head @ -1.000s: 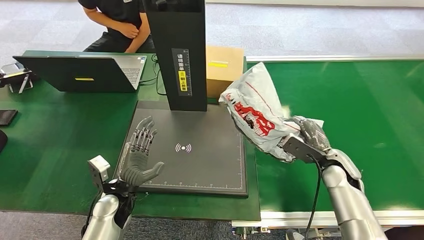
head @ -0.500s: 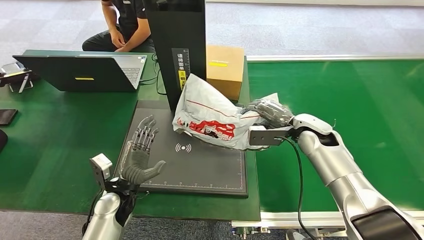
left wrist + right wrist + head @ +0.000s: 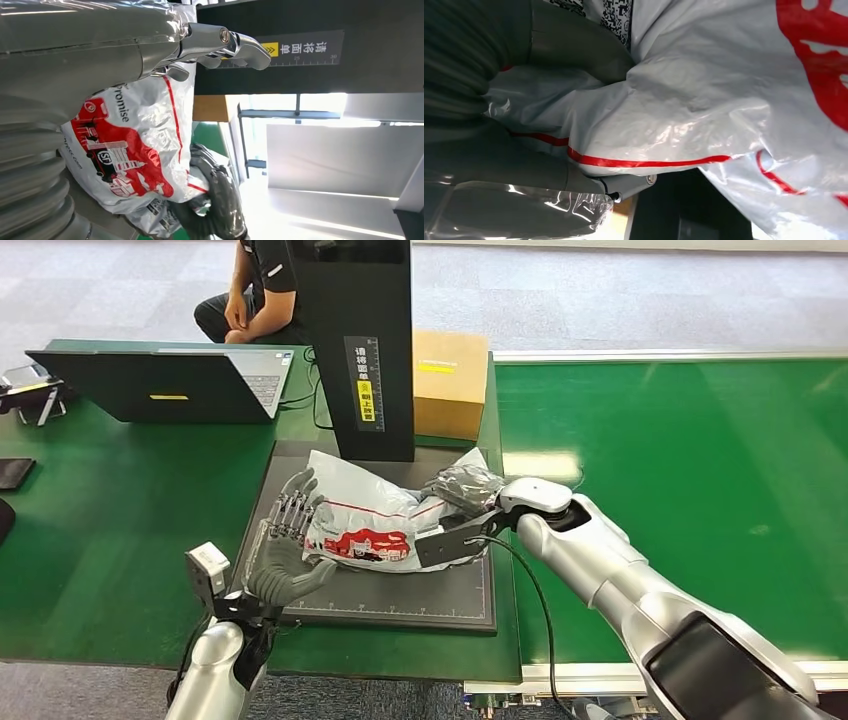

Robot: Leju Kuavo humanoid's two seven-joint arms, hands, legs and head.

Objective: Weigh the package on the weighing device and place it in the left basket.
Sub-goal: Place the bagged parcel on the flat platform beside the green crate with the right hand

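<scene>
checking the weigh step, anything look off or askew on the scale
The package is held crumpled over the scale plate, with the right hand gripping it and the open left hand against its edge. Nothing spilled or torn.

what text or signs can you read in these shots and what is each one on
"promise": on the white and red package, left wrist view.
"请将面单": on the black post of the scale; the ruler marks beneath are too small to be sure of.
Wireless wave symbol on the scale plate: covered by the package now.
Yellow label on the cardboard box: too small to read.
QR code and print on the package: blurred.
</scene>
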